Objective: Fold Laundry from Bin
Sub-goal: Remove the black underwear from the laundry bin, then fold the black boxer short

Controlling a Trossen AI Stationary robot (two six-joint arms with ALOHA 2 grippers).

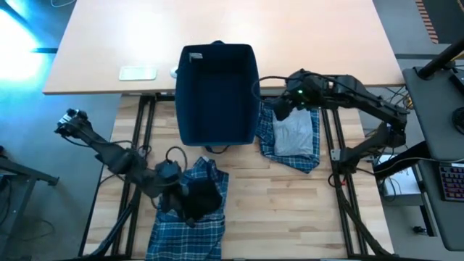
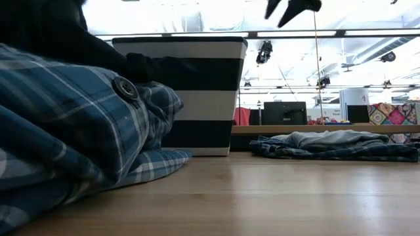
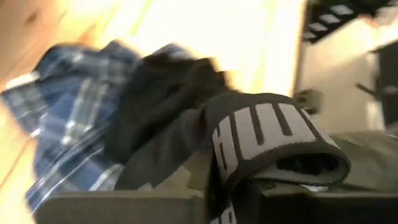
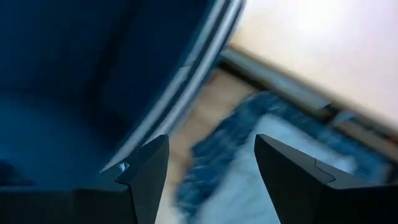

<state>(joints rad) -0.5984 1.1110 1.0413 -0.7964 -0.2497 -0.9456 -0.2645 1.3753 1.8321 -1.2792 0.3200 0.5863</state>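
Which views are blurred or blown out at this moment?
Left wrist view: the black garment and plaid cloth are smeared, background washed out. Right wrist view: the bin is streaked. Low view: ceiling glare. High view: sharp, with glare at one corner.

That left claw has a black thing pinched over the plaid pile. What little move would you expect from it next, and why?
Probably the left gripper lowers and lets go. It is shut on the small black piece, right above the plaid garment on the table. The bin looks empty, and the right gripper hangs open by its rim.

bin (image 1: 217, 94) mid-table, plaid pile (image 1: 190, 214) before, T-shirt (image 1: 293, 134) right
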